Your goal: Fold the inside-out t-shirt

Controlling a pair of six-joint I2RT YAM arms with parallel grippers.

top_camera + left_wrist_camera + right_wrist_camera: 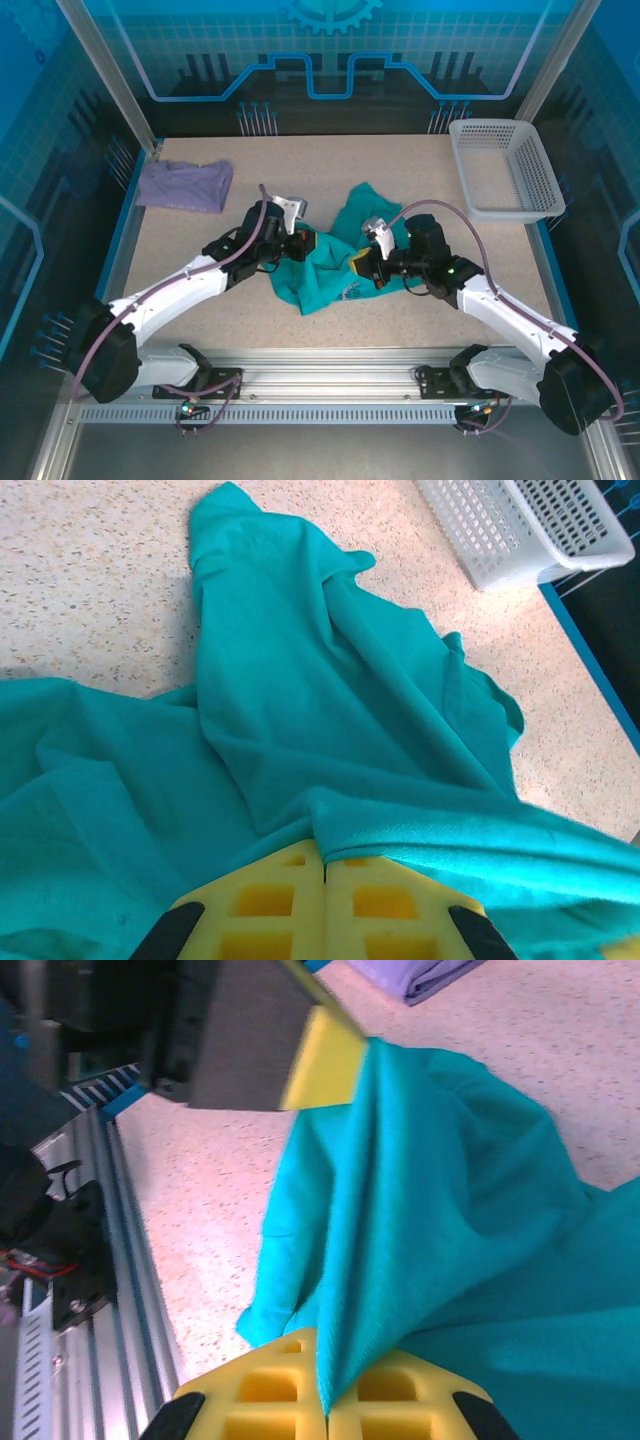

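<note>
Top external view: the t-shirt (pixel 330 272) lies bunched at mid-table (pixel 400 170), between both arms. Left gripper (pixel 300 243) is clamped on its left edge, right gripper (pixel 367 262) on its right side. Wrist views: each pair of yellow fingers (pixel 270 905) pinches 1 teal fold, the cloth spreading away beyond the tips.

White links, black joints and bases on left arm (pixel 165 290) and right arm (pixel 510 315), each trailing a looping purplish cable (pixel 440 208). Yellow pads (pixel 265 905) with square recesses and black corners on left gripper (pixel 323 865) and right gripper (pixel 325 1380)
</note>
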